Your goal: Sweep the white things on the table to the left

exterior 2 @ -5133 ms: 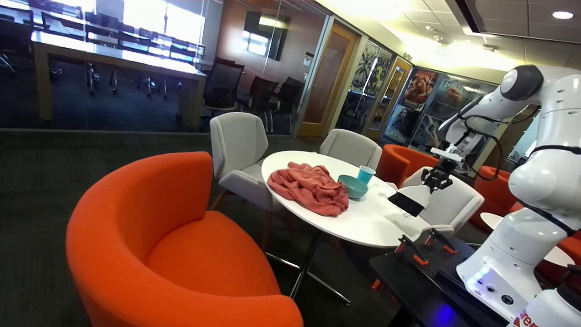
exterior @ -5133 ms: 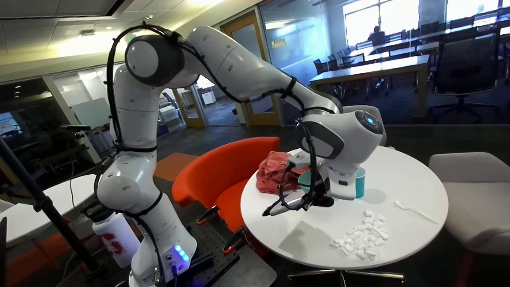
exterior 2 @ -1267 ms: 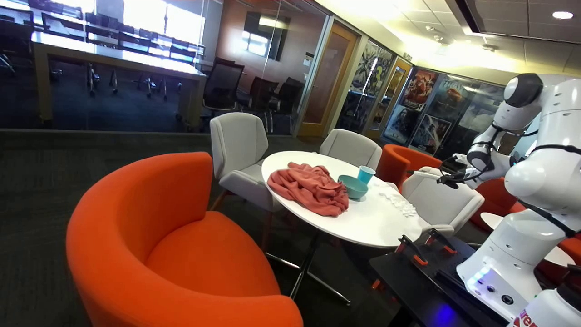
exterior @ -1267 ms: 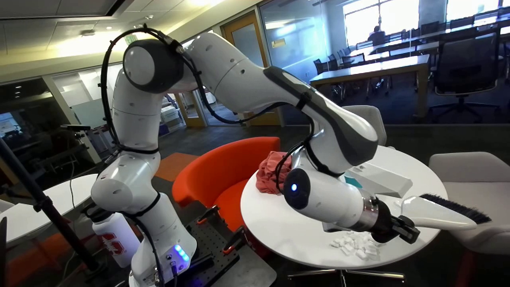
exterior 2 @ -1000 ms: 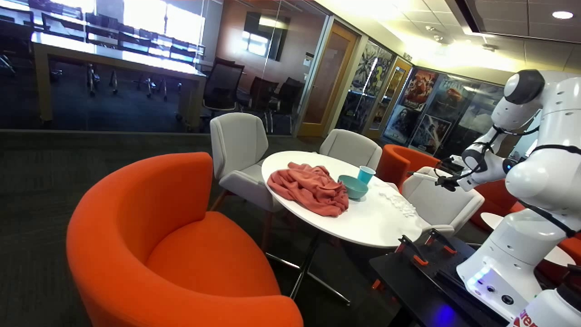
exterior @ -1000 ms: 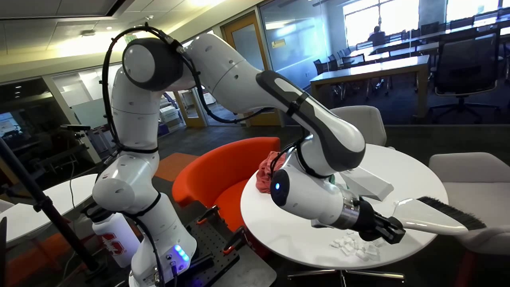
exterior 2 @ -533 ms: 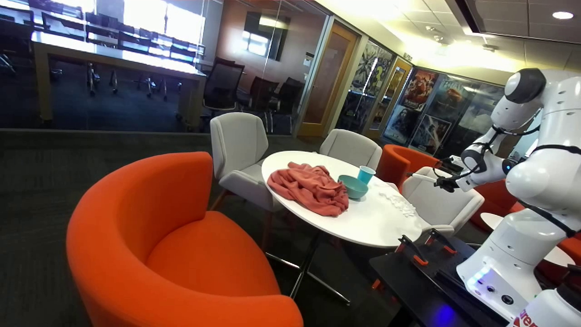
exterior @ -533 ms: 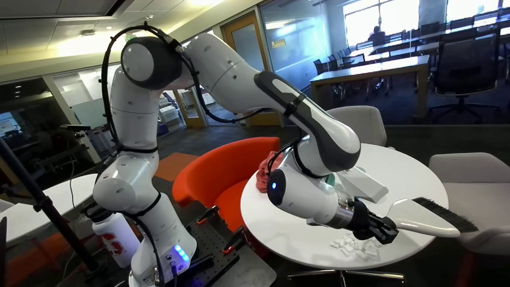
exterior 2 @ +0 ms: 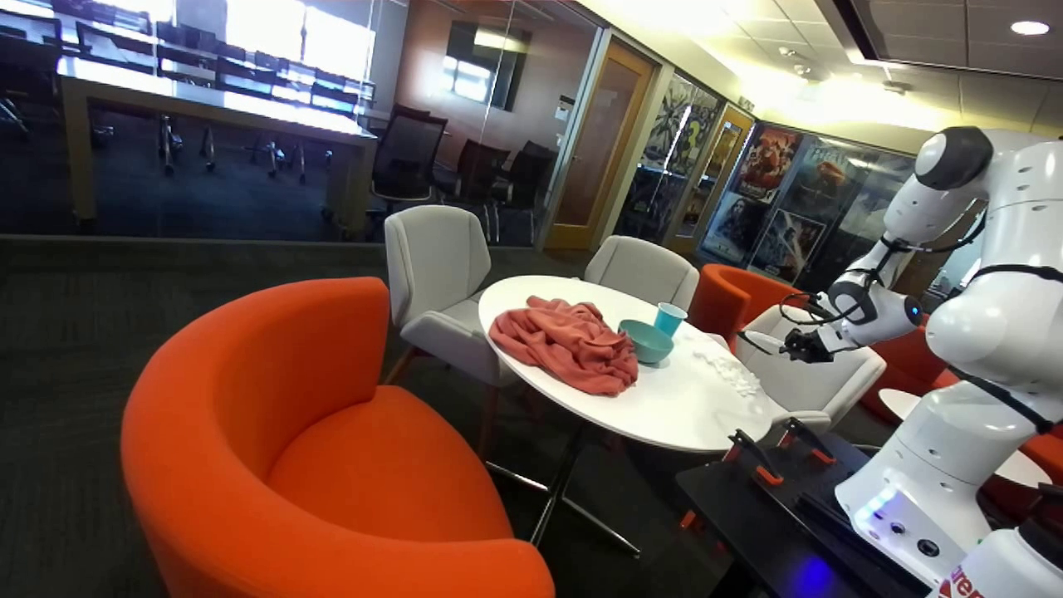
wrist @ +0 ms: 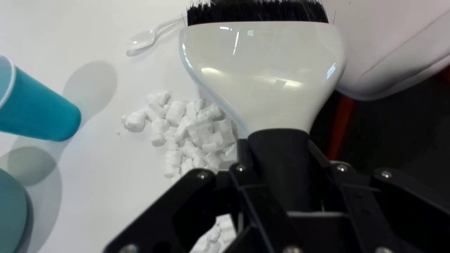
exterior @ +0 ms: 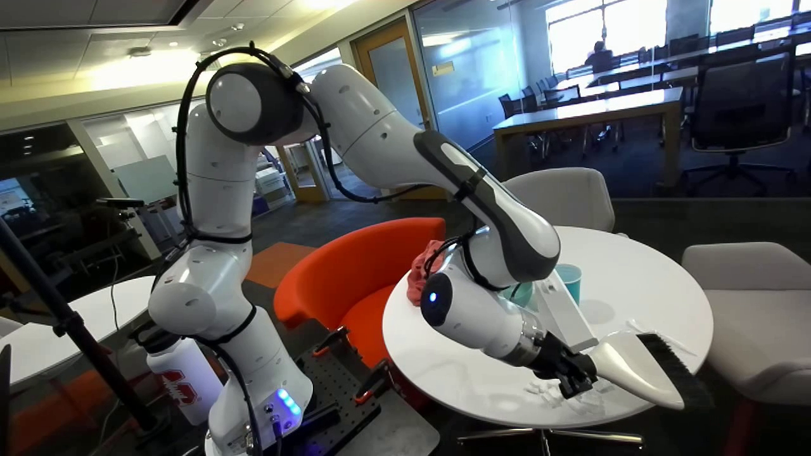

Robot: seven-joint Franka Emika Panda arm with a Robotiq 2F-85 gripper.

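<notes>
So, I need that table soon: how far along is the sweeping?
Done: the gripper holds the brush. In hand: positioning, it seems; the bristles hang apart from the white pieces. Left: probably the leftward sweep, since the pieces lie in a loose pile on the table.

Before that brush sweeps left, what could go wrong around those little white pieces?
The white pieces lie near the edge of the round table, so a stray stroke might send some over it. A sweep toward the wrist view's left could push them against the turquoise cup or the teal bowl. The white plastic spoon appears beside the bristles in that view, so the brush might drag it along.
</notes>
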